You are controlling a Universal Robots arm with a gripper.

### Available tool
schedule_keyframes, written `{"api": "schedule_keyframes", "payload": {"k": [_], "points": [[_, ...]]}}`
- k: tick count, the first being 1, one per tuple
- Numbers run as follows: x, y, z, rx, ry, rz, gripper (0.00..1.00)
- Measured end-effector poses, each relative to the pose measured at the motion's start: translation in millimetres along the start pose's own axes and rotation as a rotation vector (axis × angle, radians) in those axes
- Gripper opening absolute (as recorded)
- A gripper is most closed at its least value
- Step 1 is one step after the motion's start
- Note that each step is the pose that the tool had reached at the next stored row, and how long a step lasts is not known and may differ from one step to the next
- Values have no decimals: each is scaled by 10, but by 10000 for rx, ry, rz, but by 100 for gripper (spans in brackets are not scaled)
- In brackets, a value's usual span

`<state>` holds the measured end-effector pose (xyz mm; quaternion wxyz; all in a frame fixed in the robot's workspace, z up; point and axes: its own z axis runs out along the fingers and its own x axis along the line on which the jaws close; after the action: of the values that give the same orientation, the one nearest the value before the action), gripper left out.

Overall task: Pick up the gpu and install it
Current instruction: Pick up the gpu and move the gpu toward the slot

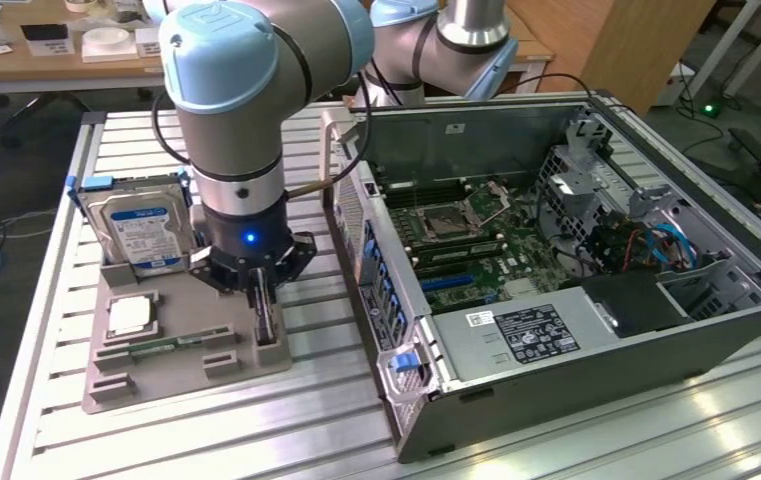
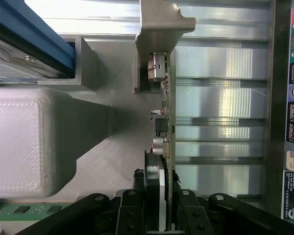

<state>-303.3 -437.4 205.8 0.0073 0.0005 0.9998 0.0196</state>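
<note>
1 thin card is what matters to me: the gpu [image 1: 264,318] stands on its long edge in a slot of the grey holder tray [image 1: 167,378], which lies on the slatted metal table [image 1: 340,430] at the exterior view's left of the open computer case [image 1: 620,365]. From my wrist I look straight along the gpu [image 2: 168,105], edge on. It is a green board with small dark parts and a silver connector [image 2: 156,66] on 1 face, and a dark cooler [image 2: 154,178] close to me. My gripper [image 1: 259,290] is down over the card's upper edge, astride it. It is clamped on the card.

I judge the card light and stiff, yet fragile. It will not sag, but the little soldered parts could shear off, and the contact edge down in the slot could scrape if I tilt it. The face with the parts is not smooth, so a squeeze across the bare board beside the cooler seems the safest hold, square on and clear of the components.

Near the gpu in the same tray a narrow memory stick [image 1: 167,345] stands on its long edge and a pale square chip [image 1: 131,318] sits in its pocket. The hard drive [image 1: 144,228] with its blue label stands upright at the tray's end away from the exterior camera. Inside the case the motherboard [image 1: 487,250] lies exposed
</note>
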Motion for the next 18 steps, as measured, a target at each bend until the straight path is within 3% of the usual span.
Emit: {"api": "schedule_keyframes", "payload": {"k": [14, 18], "points": [[-2, 0, -1, -11, -2, -1, 28], [-3, 4, -105, -49, 0, 0, 28]]}}
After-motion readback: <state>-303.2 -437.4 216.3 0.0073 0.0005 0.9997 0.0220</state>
